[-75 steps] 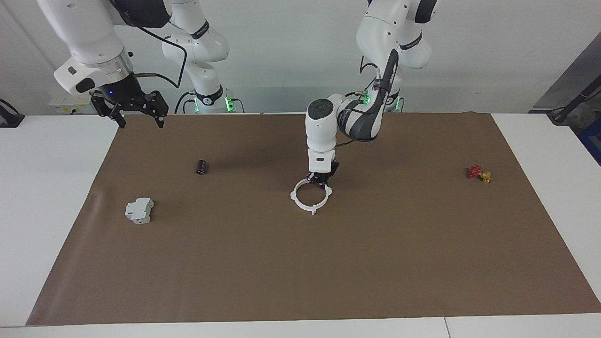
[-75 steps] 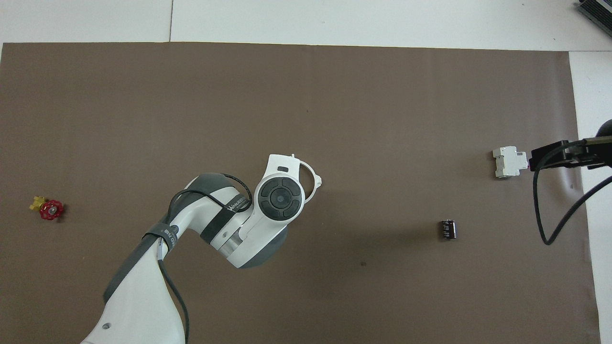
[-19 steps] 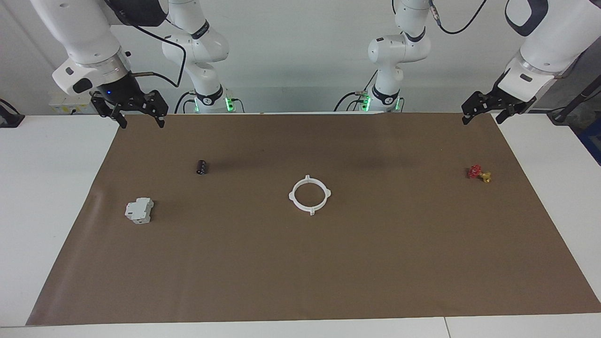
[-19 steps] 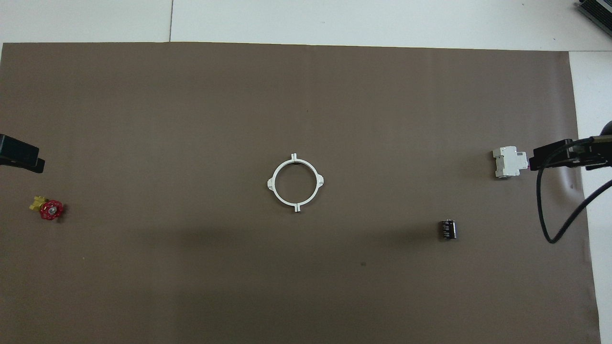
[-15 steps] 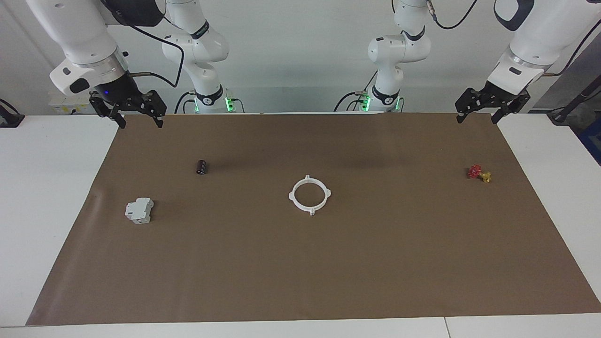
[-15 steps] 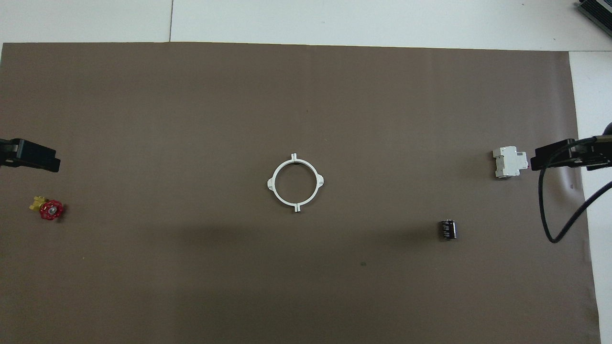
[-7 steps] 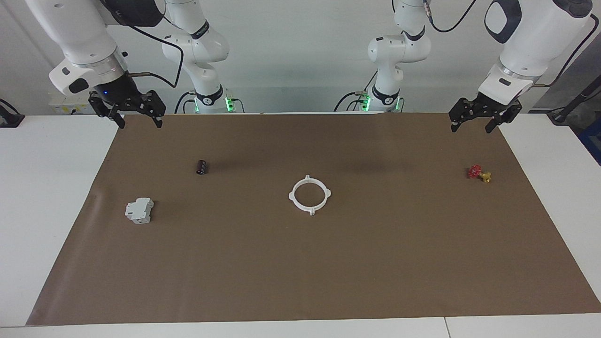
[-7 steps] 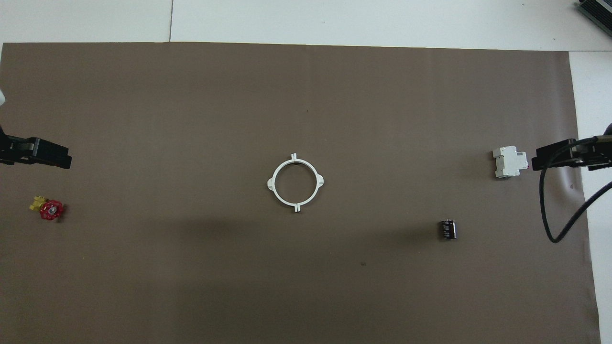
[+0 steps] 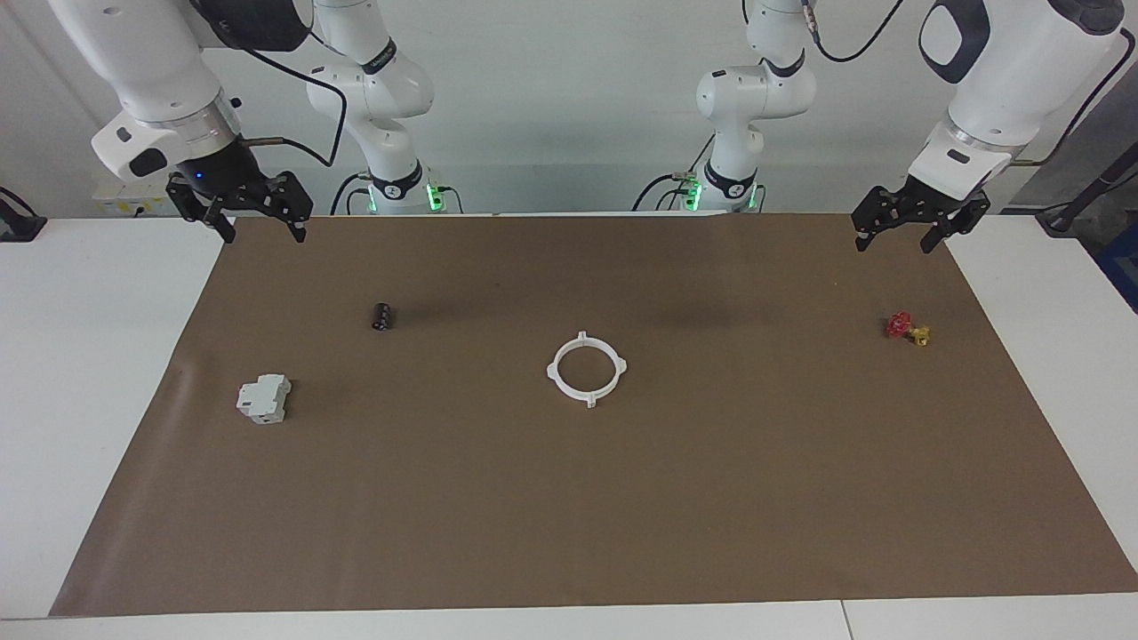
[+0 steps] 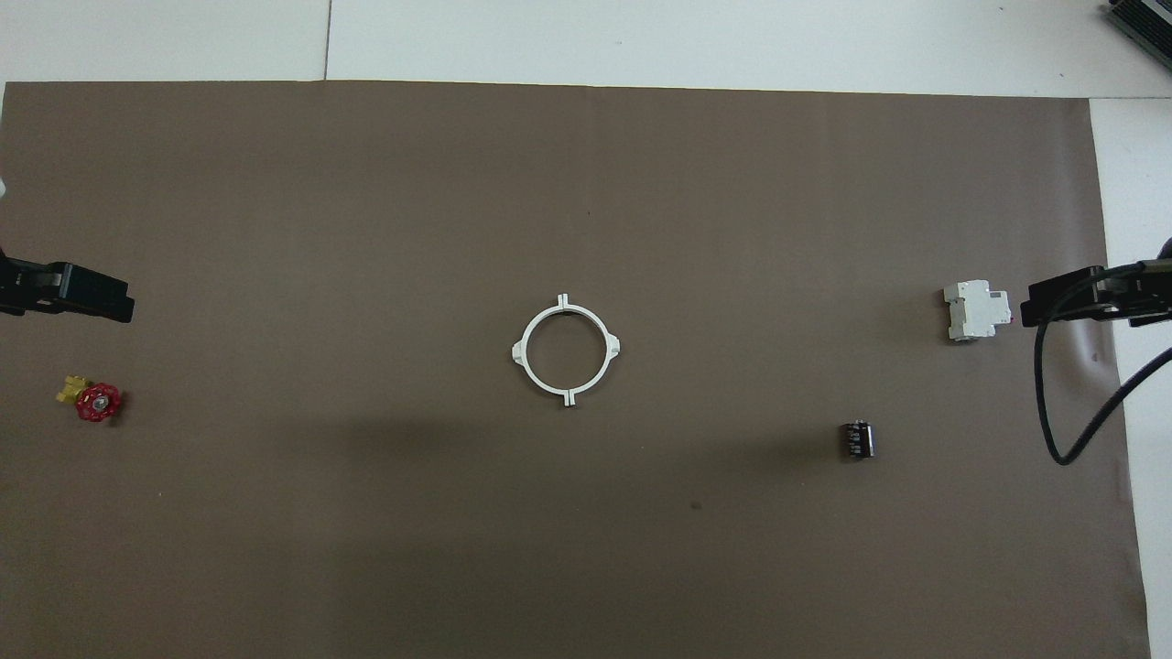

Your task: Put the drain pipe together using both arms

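The desk (image 9: 80,373) fills both views, white under a broad brown mat (image 9: 711,498). Five seconds ago the left arm was bent down over the ring; now it has pulled away, and the left pincer (image 9: 909,220) hangs empty, fingers apart, at the facing view's upper right. The right pincer (image 9: 240,206), also spread and empty, waits at upper left. The drain pipe (image 9: 587,369) lies mid-frame as one closed ring, so assembly looks finished.
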